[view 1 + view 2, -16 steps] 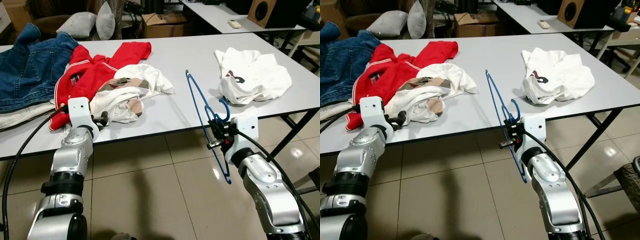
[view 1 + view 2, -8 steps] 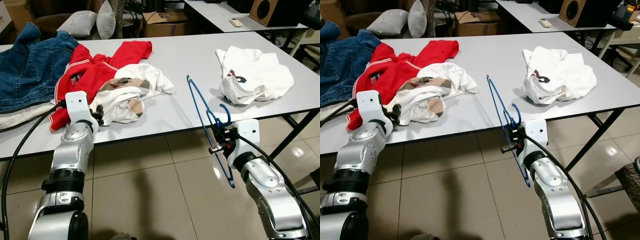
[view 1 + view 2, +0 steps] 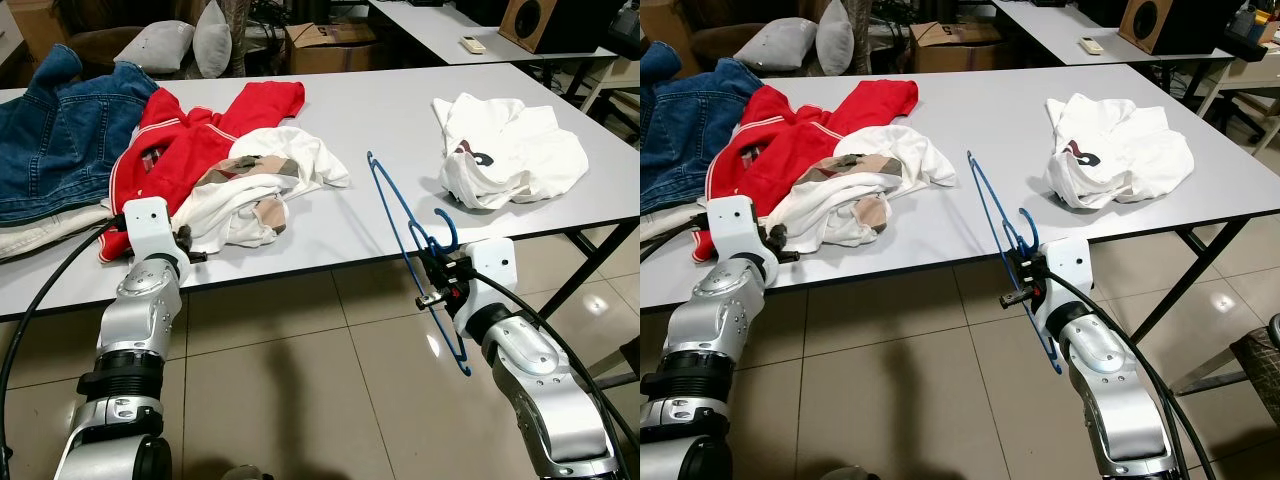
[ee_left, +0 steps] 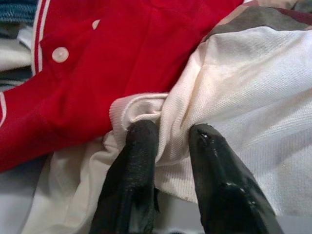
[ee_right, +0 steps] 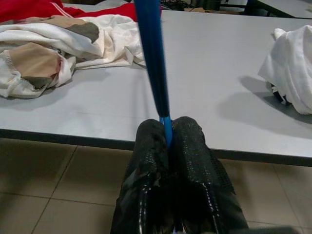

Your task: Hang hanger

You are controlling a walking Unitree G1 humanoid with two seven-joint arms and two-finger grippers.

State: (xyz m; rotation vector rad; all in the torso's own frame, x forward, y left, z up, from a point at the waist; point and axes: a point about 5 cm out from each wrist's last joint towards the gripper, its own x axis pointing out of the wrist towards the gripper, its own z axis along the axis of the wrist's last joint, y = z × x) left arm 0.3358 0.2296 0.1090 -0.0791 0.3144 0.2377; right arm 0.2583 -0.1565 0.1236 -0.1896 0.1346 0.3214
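**Blue hanger held off the front edge of a cluttered table**

Tiled floor (image 3: 300, 370) spreads under a long grey table (image 3: 370, 110) that carries most of the clutter. On the robot's left lies a denim jacket (image 3: 55, 130), touching a red jacket (image 3: 190, 135) with white trim. A cream shirt (image 3: 255, 185) with tan and grey patches is bunched on top of the red one. Well apart, toward the right end, sits a crumpled white shirt (image 3: 510, 150). Behind the table are grey cushions (image 3: 185, 40), a cardboard box (image 3: 330, 45) and a second table bearing a wooden speaker (image 3: 540, 22).

At the front edge, the right gripper (image 3: 437, 275) is pinched tight on the blue hanger (image 3: 395, 215). The hanger stands tilted, its upper arm reaching up over the tabletop and its lower end hanging below the edge, over the floor; its hook curls just above the gripper. Between the hanger and the white shirt lies bare tabletop.

The left gripper (image 3: 195, 245) sits at the near edge against the pile. Its wrist view gives what the head views cannot: the two black fingers (image 4: 134, 165) stand slightly apart, straddling a fold of the cream shirt's ribbed hem, with red cloth and a white button (image 4: 60, 54) just beyond. The right wrist view shows the hanger's blue bar clamped between closed fingers (image 5: 190, 146).
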